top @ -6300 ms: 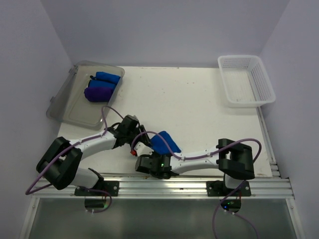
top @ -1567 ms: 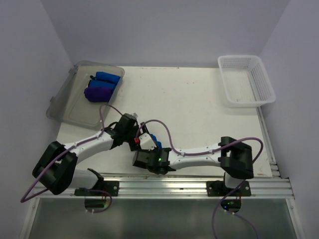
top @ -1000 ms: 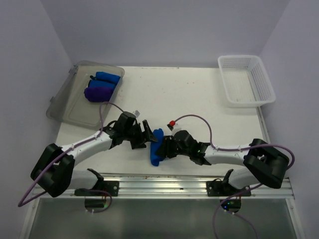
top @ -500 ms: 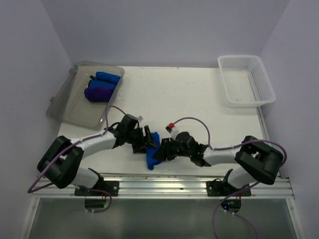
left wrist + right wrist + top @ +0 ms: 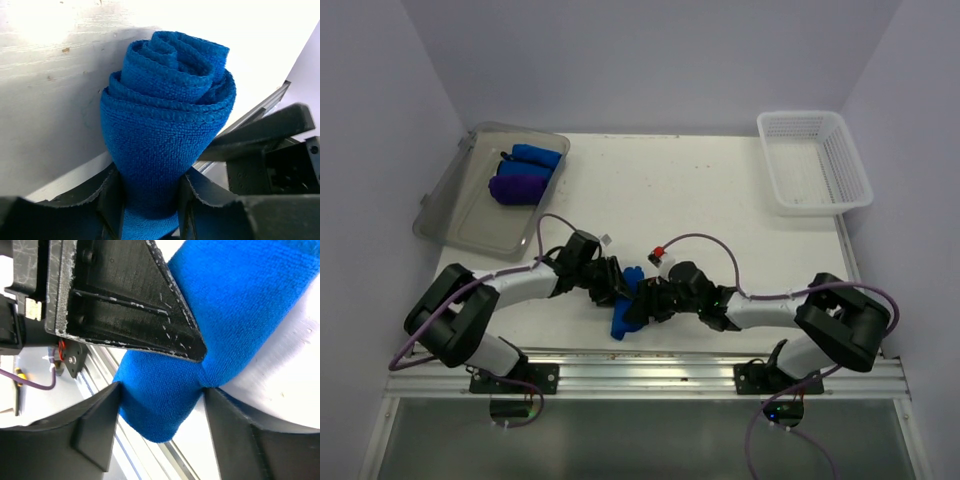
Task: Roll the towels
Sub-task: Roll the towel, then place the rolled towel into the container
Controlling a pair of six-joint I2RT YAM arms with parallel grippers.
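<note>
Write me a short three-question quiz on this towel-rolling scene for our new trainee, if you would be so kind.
1. True or false: the left gripper is clamped on a rolled blue towel.
2. In the grey tray, what colour is the rolled towel lying nearest the arms? A purple, B white, C red.
3. In a few words: where on the table does the white mesh basket stand?

Key:
1. True; its fingers pinch the roll from both sides.
2. A; it is the purple towel.
3. At the far right corner.
</note>
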